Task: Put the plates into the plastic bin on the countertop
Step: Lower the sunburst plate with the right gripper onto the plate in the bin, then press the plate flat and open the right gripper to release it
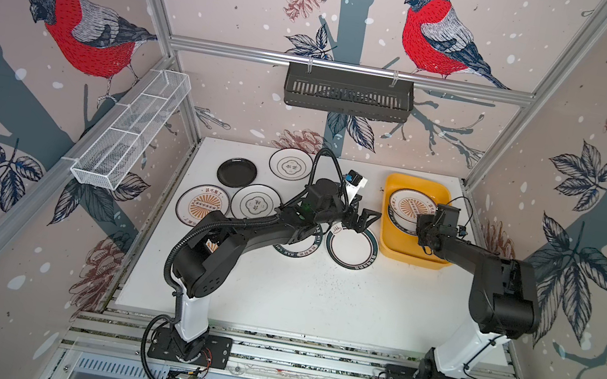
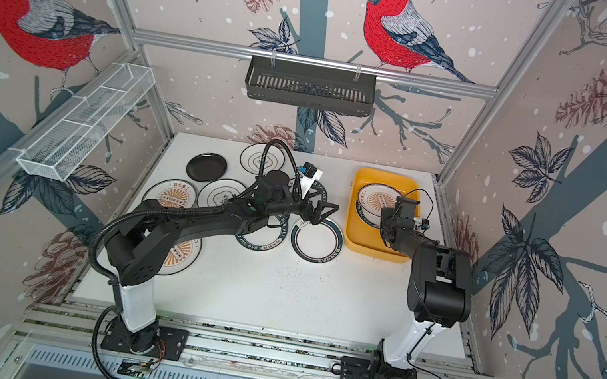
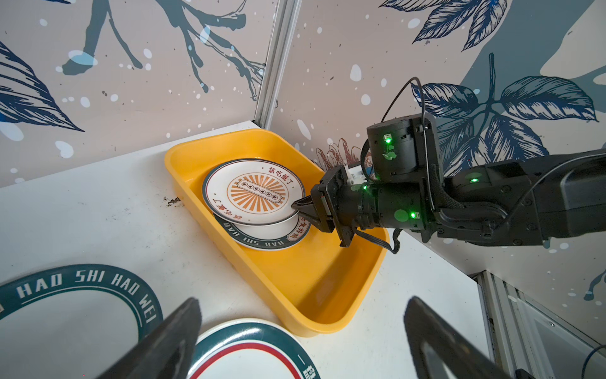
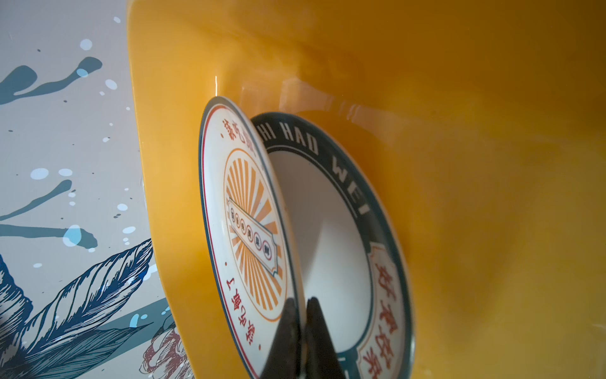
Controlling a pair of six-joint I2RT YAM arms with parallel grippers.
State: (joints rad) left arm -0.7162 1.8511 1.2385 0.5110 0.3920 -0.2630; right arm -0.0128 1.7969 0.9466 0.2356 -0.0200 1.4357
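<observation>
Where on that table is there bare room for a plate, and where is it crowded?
Bare: the near half of the countertop, between the arm bases, and the near end of the plastic bin, before its two plates. Crowded: back left, where loose plates lie close together.

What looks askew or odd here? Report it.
The white sunburst-centred plate is tilted, off-centre over the green-rimmed plate in the yellow plastic bin, its rim pinched by the right hand. Beside the bin lie dark crumbs.
</observation>
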